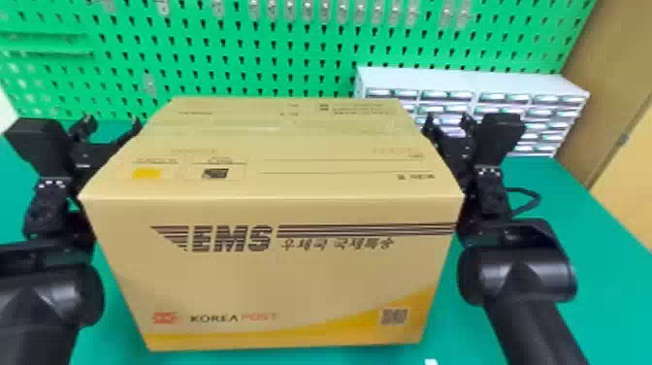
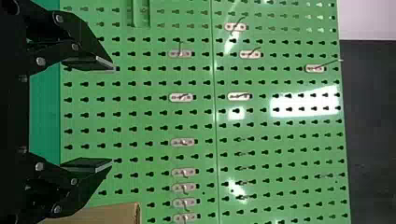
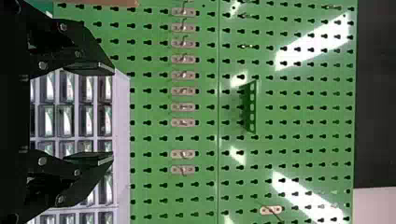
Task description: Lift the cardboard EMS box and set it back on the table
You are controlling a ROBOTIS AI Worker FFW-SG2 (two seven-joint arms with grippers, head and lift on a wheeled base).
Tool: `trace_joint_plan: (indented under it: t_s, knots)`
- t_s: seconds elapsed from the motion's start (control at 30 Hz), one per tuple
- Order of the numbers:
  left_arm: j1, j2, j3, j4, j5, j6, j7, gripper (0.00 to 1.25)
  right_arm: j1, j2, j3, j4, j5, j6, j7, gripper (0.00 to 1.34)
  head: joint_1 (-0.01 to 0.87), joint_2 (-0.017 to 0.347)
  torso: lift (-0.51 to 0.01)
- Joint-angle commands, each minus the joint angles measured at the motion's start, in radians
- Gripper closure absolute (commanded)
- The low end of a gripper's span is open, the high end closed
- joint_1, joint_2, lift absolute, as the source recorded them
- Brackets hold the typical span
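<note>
The cardboard EMS box [image 1: 271, 281] stands upright in the middle of the head view, between the two arms. At its left side is my left gripper [image 1: 106, 128], fingers apart with nothing between them; my right gripper [image 1: 447, 127] is at the opposite side, likewise spread and holding nothing. Both point forward along the box's sides, close against it; contact is hard to judge. In the left wrist view the left gripper [image 2: 112, 116] is open, with a corner of the box [image 2: 102, 214] beside it. The right wrist view has the right gripper [image 3: 113, 114] open, a box edge [image 3: 102, 2] beside it.
A green table [image 1: 601, 291] lies under and around the box. Behind it rises a green pegboard [image 1: 310, 58] with hooks. White small-parts drawers [image 1: 465, 80] stand at the back right, beyond the right gripper. A black cable loops beside the right arm.
</note>
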Motion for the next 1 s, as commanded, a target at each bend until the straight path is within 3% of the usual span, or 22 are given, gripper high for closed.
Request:
trace_joint_plan:
  t_s: [0.0,0.97]
  knots:
    - [0.004,0.000,-0.003,0.014,-0.002,0.003,0.000,0.51,0.011,0.001,-0.002,0.008,0.002,0.007,0.000,0.60,0.678,-0.015,-0.092]
    - [0.030,0.000,-0.043,0.091,0.014,0.009,0.000,0.51,0.046,-0.008,-0.007,0.071,0.007,0.021,0.000,0.60,0.678,-0.015,-0.092]
